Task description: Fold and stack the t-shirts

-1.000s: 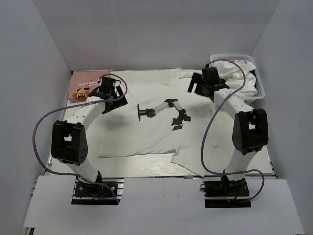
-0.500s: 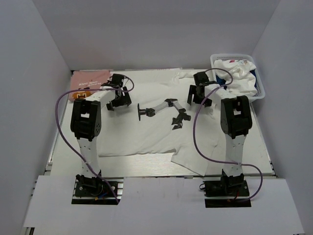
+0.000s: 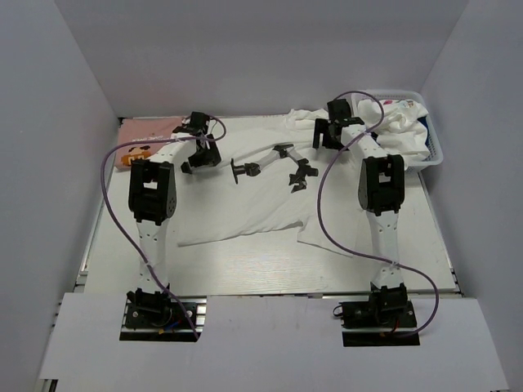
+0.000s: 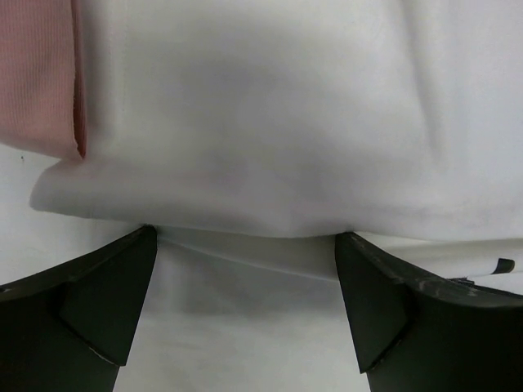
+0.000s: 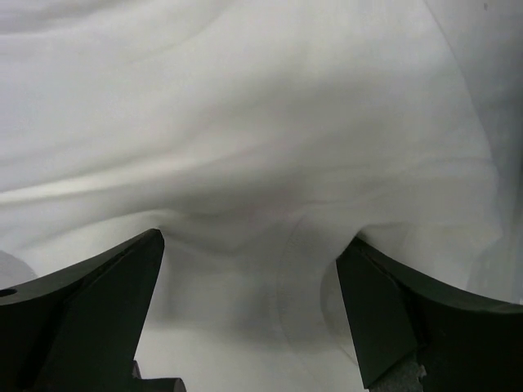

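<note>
A large white t-shirt [image 3: 245, 204] lies spread over the table, its near hem rumpled. Both arms reach out to its far edge. My left gripper [image 3: 198, 155] is at the far left part of the shirt, next to a pink t-shirt [image 3: 147, 131]. In the left wrist view the left gripper [image 4: 245, 245] is open, with a folded edge of white cloth [image 4: 261, 163] at its fingertips and pink cloth [image 4: 41, 73] at the upper left. My right gripper [image 3: 328, 135] is at the far right part of the shirt. The right gripper [image 5: 253, 241] is open over bunched white cloth [image 5: 261, 147].
A black jointed design is printed on the middle of the white shirt. A white lattice basket [image 3: 435, 151] at the back right holds more white cloth [image 3: 400, 131]. Grey walls close in the left, back and right sides.
Both arms have stretched out toward the far side. The white shirt's near hem has slid away from the bases, and the black design on it has moved back with it.
</note>
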`<action>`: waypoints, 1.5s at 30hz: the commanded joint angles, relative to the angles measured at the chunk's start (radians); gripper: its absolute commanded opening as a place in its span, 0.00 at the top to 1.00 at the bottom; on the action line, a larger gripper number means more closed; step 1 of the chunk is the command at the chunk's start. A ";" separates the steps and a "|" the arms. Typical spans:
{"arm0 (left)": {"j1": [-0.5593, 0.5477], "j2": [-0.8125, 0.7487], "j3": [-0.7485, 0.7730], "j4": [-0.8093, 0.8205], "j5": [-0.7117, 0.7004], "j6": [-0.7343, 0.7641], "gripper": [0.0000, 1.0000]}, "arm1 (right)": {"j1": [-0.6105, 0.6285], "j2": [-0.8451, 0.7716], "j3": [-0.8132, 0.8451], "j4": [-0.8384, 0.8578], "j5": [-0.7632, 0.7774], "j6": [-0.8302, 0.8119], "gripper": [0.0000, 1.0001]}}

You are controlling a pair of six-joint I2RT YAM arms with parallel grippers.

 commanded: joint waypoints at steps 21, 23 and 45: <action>0.027 -0.868 -1.055 -0.040 -0.012 -0.461 0.03 | 0.267 -1.086 -1.194 0.413 0.041 0.072 0.10; 0.027 -0.877 -1.081 -0.015 -0.001 -0.470 0.09 | 0.274 -1.103 -1.214 0.381 0.049 0.095 0.10; 0.036 -0.913 -1.219 0.103 0.054 -0.456 1.00 | 0.363 -1.271 -1.556 0.066 0.073 0.332 0.10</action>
